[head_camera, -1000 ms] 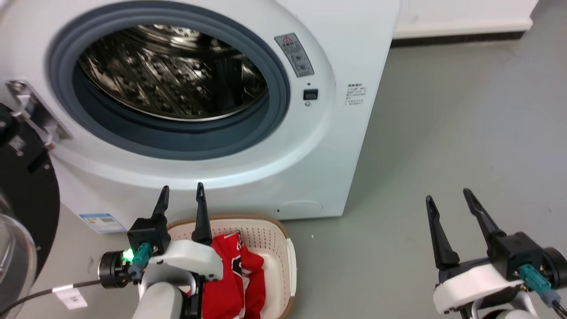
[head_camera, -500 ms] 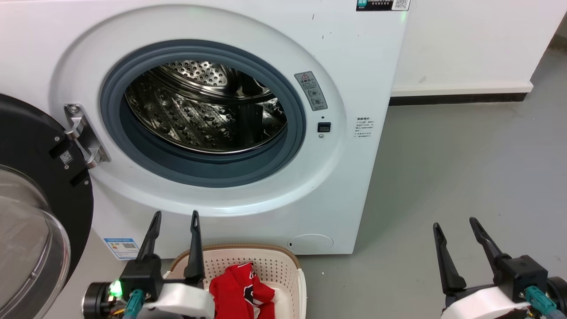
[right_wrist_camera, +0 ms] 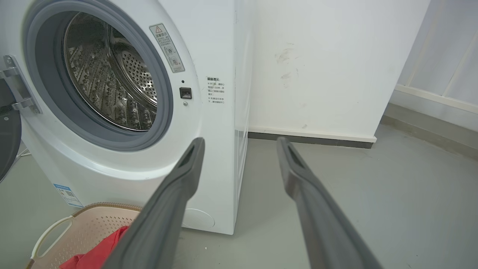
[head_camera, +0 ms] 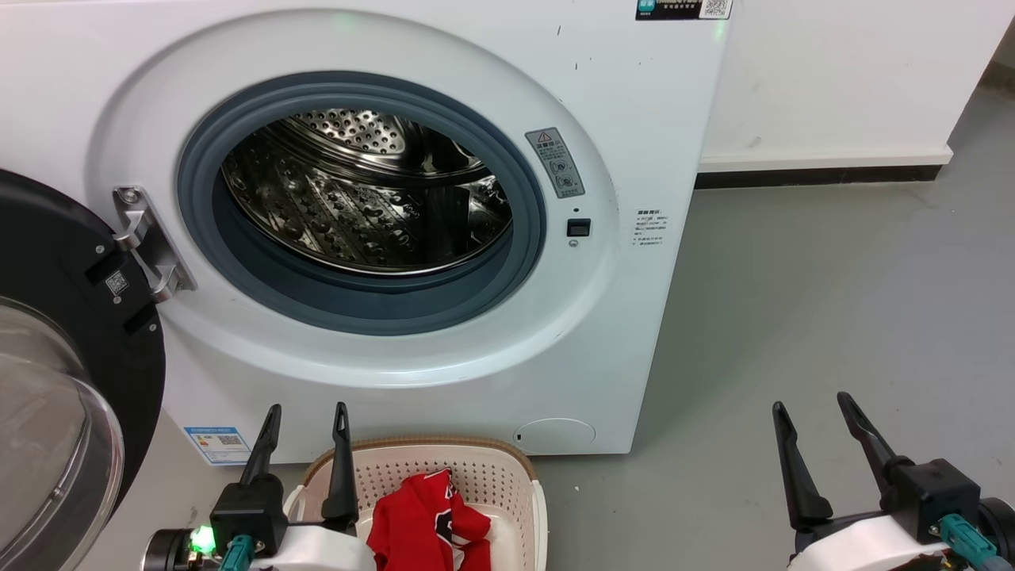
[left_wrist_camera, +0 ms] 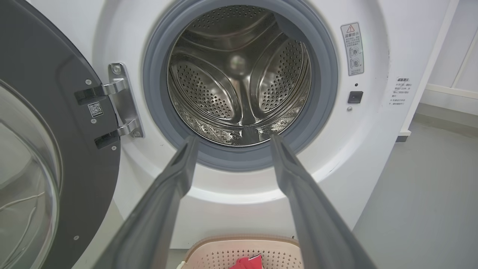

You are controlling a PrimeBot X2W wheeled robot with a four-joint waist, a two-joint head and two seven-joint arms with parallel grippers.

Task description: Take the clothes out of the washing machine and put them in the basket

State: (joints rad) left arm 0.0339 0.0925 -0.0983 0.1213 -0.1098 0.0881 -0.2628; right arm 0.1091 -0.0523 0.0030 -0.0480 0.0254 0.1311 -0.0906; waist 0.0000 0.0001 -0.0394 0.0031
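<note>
Washing machine: we see the white washing machine [head_camera: 650, 119] spanning the head view from 9 to 1 o'clock, standing on the grey floor [head_camera: 833, 301], with a white wall [head_camera: 833, 71] at its 3 o'clock
Door: the black-framed glass door [head_camera: 47, 333] is swung wide open at 9 o'clock of the porthole, hung on a metal hinge [head_camera: 147, 238]
Drum: through the grey-rimmed porthole we make out the drum [head_camera: 357, 206], with bare perforated steel and raised ribs
Basket: the cream basket [head_camera: 492, 468] with its brown rim sits on the floor at 6 o'clock of the porthole, just in front of the machine's base
Clothes: the red clothes [head_camera: 420, 523], with white trim and a dark mark, lie bunched inside the basket
Left end effector: we find the left end effector [head_camera: 308, 408] at 7 o'clock of the head view, its fingers apart with nothing between them and its tips pointing to 12 o'clock; one finger crosses in front of the basket's rim, and in the left wrist view both fingers frame the porthole's lower edge
Right end effector: the right end effector [head_camera: 810, 400] is at 5 o'clock of the head view, over the floor and well apart from the basket, its fingers spread and gripping nothing
</note>
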